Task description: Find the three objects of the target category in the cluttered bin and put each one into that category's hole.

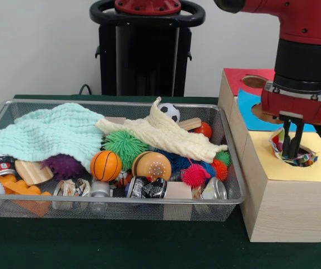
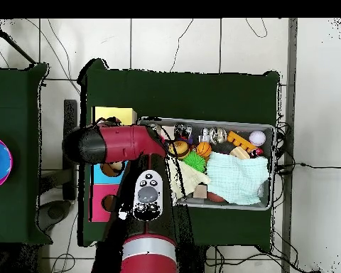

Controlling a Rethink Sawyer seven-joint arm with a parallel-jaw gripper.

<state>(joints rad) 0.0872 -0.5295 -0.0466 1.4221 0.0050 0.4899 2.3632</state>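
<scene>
My end effector (image 1: 292, 147) hangs straight over the hole (image 1: 294, 157) in the yellow-topped box (image 1: 286, 190), fingers pinched on one polka-dot cloth (image 1: 278, 143) that bunches at the hole's rim, toward nine o'clock of my fingertips. I judge the drop is directly downward. Counted: one polka-dot cloth visible, three boxes, one bin (image 1: 110, 199) lying at three o'clock on the bench, holding one mint cloth (image 1: 48, 134) and one cream cloth (image 1: 166, 137). No further polka-dot cloths show there.
</scene>
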